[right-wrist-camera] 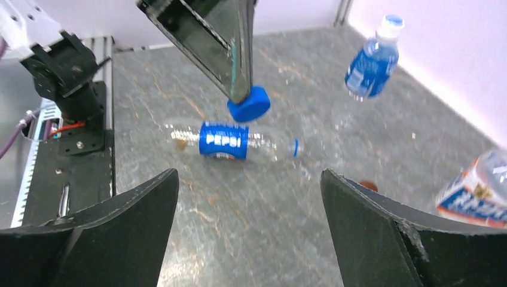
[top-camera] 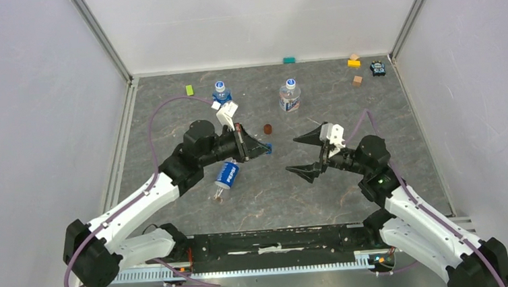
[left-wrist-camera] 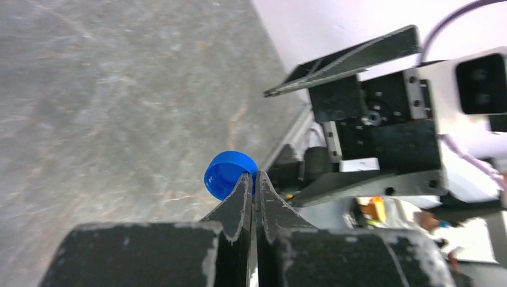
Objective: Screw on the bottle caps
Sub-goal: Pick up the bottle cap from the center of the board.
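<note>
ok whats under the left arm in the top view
A lying bottle with a blue label pokes out beneath the left arm. Its neck end is covered there; the right wrist view shows the neck, seemingly without a cap.

Blue cap [left-wrist-camera: 229, 172] aloft (Pepsi bottle [right-wrist-camera: 224, 141] flat)

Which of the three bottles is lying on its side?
The near bottle, Pepsi label showing; the left rear bottle and right rear bottle stand upright.
</note>
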You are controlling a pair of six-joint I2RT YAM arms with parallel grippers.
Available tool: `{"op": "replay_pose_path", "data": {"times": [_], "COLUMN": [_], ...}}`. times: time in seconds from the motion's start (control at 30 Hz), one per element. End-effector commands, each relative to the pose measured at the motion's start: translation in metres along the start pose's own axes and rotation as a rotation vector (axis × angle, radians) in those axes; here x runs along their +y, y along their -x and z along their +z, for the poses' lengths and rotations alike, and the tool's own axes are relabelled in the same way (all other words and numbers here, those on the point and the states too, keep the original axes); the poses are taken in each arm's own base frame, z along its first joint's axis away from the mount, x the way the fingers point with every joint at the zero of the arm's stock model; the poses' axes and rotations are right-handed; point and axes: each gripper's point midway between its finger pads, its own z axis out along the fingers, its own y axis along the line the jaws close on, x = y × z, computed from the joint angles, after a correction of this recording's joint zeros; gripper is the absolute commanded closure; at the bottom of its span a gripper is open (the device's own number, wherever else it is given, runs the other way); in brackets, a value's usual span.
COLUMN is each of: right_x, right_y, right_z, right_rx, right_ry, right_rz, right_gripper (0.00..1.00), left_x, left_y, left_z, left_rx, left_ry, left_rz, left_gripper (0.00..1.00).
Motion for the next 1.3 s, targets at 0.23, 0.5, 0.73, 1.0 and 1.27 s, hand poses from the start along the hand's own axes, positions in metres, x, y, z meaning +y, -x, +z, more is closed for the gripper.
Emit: {"op": "replay_pose_path", "data": {"times": [0.23, 0.5, 0.73, 1.0, 1.27], "right_x": [0.016, 0.019, 0.019, 0.016, 0.016], "right_y": [0.082, 0.091, 0.092, 0.096, 0.101], "right_z": [0.006, 0.010, 0.012, 0.013, 0.014], "right_rx": [-0.267, -0.283, -0.274, -0.289, -0.291], "right_ry": [0.148, 0.185, 0.197, 0.186, 0.197], "right_rz": [-0.267, -0.271, -0.255, -0.266, -0.271], "right_gripper": [0.12, 0.18, 0.28, 0.38, 0.42], "left_x": [-0.083, -0.090, -0.093, -0.093, -0.092], "left_y": [0.029, 0.032, 0.032, 0.027, 0.022], "left_z": [-0.017, -0.018, -0.019, -0.018, -0.018], "left_rx": [-0.070, -0.078, -0.075, -0.053, -0.030], "left_ry": [-0.430, -0.482, -0.504, -0.524, -0.526], "left_rz": [-0.227, -0.268, -0.287, -0.311, -0.310], "left_gripper": [0.98, 0.98, 0.98, 0.98, 0.98]}}
